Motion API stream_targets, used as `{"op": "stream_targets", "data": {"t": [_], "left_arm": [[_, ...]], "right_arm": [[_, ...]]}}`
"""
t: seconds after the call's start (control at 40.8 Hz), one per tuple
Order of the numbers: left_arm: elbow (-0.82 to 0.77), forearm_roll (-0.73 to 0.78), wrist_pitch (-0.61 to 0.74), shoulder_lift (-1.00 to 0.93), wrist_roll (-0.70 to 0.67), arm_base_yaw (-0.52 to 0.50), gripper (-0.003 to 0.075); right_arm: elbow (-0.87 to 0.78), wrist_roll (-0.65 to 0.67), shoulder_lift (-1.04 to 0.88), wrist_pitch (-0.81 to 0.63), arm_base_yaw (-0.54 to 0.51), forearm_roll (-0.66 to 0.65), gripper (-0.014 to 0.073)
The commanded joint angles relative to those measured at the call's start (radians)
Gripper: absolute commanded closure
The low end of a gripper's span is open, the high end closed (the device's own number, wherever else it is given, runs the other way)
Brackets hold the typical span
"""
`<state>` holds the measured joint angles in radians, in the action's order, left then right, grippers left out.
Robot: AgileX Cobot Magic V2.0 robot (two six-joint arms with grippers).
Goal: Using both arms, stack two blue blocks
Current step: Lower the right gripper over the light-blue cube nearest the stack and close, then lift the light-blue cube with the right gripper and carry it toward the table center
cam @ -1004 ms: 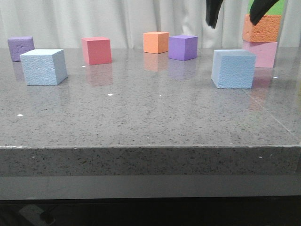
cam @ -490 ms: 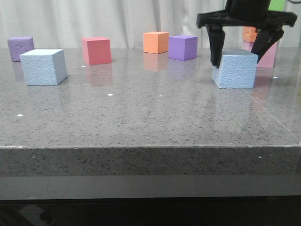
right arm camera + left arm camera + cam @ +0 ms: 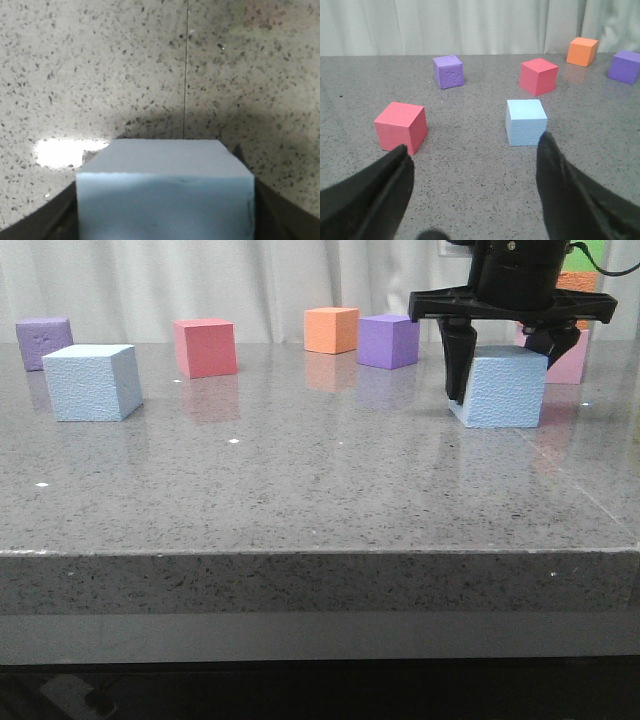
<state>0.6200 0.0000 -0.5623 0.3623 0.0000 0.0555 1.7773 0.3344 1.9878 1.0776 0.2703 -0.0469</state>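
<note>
One blue block (image 3: 92, 382) sits on the table at the far left; it also shows in the left wrist view (image 3: 526, 121), just beyond my open, empty left gripper (image 3: 474, 145). The left gripper is out of the front view. The other blue block (image 3: 503, 388) rests on the table at the right. My right gripper (image 3: 500, 375) reaches down over it with a finger against each side. In the right wrist view that block (image 3: 165, 200) fills the gap between the fingers of the right gripper (image 3: 165, 220).
A red cube (image 3: 205, 347), an orange cube (image 3: 331, 329) and two purple cubes (image 3: 389, 340) (image 3: 43, 341) stand along the back. A pink cube (image 3: 570, 358) carries a stack at the back right, behind the right arm. Another red cube (image 3: 400, 125) lies near the left gripper.
My right gripper came down from above, straddled the right blue block, and its fingers drew in against the block's sides. The block stays on the table.
</note>
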Motion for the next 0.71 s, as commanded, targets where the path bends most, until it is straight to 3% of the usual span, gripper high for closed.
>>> {"op": "stream_targets", "data": {"t": [0.0, 0.22, 0.465, 0.686], "left_arm": [[0.026, 0.0, 0.078, 0.014, 0.0, 0.009, 0.0209], [0.026, 0.0, 0.078, 0.014, 0.0, 0.009, 0.0209], [0.026, 0.0, 0.078, 0.014, 0.0, 0.009, 0.0209], [0.026, 0.0, 0.078, 0.014, 0.0, 0.009, 0.0209]], "right_arm": [[0.032, -0.001, -0.056, 0.0, -0.009, -0.024, 0.0372], [0.087, -0.001, -0.058, 0.105, 0.004, -0.002, 0.0376], [0.244, 0.008, -0.055, 0.177, 0.154, -0.003, 0.0376], [0.273, 0.24, -0.052, 0.142, 0.294, -0.103, 0.0376]]}}
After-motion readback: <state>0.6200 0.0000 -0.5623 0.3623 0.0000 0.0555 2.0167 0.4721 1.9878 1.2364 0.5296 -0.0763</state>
